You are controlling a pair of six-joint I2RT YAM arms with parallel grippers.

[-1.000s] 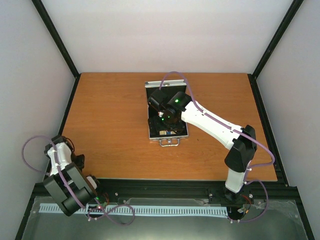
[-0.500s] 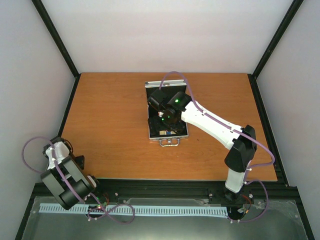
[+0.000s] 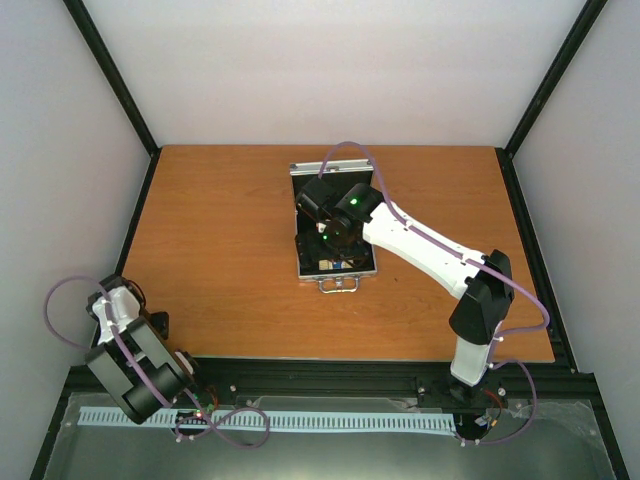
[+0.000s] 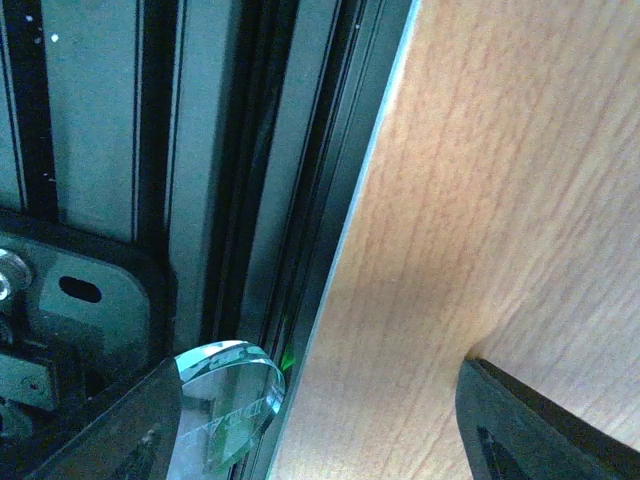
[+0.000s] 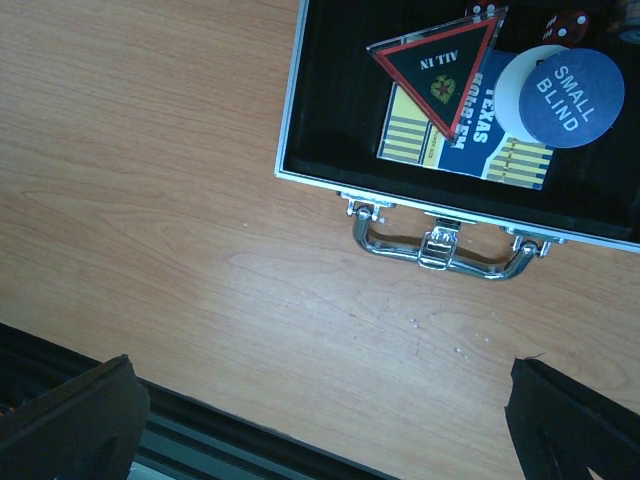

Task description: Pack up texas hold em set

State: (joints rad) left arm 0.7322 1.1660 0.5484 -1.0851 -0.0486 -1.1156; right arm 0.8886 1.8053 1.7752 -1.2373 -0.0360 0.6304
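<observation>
left fingers [image 4: 110, 430] spread (clear disc [image 4: 228, 400] beside one) | right fingers [image 5: 70, 420] spread, near open case [image 5: 290, 130]

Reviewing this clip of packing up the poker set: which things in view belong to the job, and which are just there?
Part of the job:
case, open
card deck, triangle, blue disc and red dice, all inside it
clear disc, against one finger of the left tool

Just there:
table
metal rail along its edge
</observation>
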